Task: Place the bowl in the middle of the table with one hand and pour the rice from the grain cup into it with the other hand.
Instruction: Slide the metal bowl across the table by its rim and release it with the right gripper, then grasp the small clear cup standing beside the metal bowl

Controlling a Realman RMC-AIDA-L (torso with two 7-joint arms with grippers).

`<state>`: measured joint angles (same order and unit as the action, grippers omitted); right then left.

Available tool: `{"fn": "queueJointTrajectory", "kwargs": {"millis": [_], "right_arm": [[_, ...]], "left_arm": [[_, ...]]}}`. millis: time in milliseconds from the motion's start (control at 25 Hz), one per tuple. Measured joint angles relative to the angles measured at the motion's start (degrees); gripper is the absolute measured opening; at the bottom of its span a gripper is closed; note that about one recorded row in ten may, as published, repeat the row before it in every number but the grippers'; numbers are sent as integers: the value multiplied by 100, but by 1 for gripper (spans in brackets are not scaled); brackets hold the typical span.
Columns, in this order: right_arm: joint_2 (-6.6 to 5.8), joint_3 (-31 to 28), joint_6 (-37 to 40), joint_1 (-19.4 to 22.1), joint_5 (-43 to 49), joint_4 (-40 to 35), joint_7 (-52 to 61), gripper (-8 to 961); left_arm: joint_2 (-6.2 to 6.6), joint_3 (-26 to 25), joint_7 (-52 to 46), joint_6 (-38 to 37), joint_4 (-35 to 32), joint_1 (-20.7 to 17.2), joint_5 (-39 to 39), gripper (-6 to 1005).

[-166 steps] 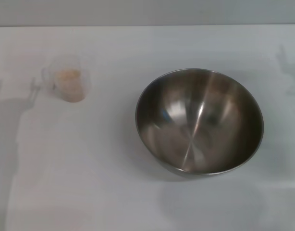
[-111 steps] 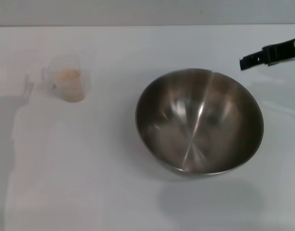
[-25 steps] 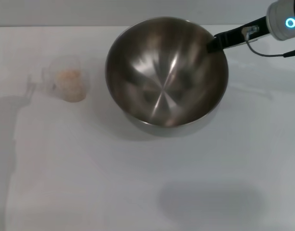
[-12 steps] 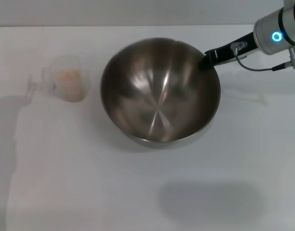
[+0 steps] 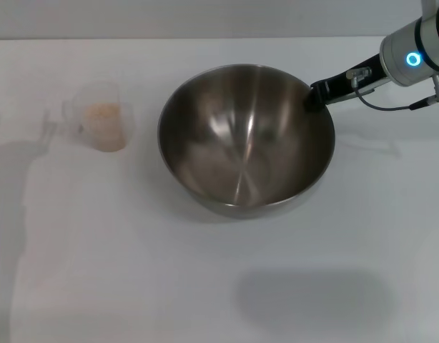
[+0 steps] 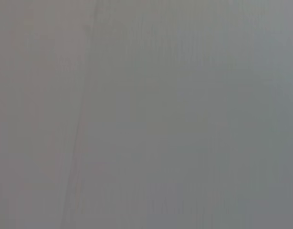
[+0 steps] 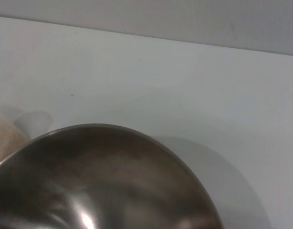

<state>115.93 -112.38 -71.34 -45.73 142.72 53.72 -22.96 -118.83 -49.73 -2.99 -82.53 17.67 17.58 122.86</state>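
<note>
The large steel bowl [image 5: 241, 143] stands on the white table [image 5: 205, 286] around its middle, and its inside is bare. My right gripper [image 5: 316, 93] is shut on the bowl's far right rim, with the arm's blue ring light [image 5: 412, 58] behind it. In the right wrist view the bowl [image 7: 103, 176] fills the lower part. The clear grain cup [image 5: 98, 96] stands upright to the bowl's left, apart from it, with the beige rice [image 5: 106, 125] in it. The cup [image 7: 34, 121] and rice [image 7: 1, 140] also show at the right wrist view's edge. My left gripper is out of view.
The table's far edge [image 5: 205, 37] runs behind the bowl. Shadows of the arms lie on the table at the left [image 5: 12, 164] and near the front [image 5: 312, 293]. The left wrist view shows only a plain grey surface [image 6: 146, 114].
The right gripper has brought the bowl down from a raised, tilted pose at the far side onto the table, ending slightly further right than half a second ago. The cup has not moved.
</note>
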Motion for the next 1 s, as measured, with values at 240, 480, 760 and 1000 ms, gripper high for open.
{"fn": "queueJointTrajectory", "kwargs": {"millis": [240,480,760,1000], "right_arm": [[0,0,-4,-8,43,6,37,91],[22,23,-32,143,71,698,28,174],[93,67,110,717,96,2284,-65,443],[335,649,2188,1914,-208,3300,-925,489]], "left_arm": [[0,6,0,0,0,1,2,863],[1,8,0,-1,-1,-9,1,863],[1,8,0,-10,-12,-36,-3,862],[3,8,0,-6,-42,-19,-6,862]]}}
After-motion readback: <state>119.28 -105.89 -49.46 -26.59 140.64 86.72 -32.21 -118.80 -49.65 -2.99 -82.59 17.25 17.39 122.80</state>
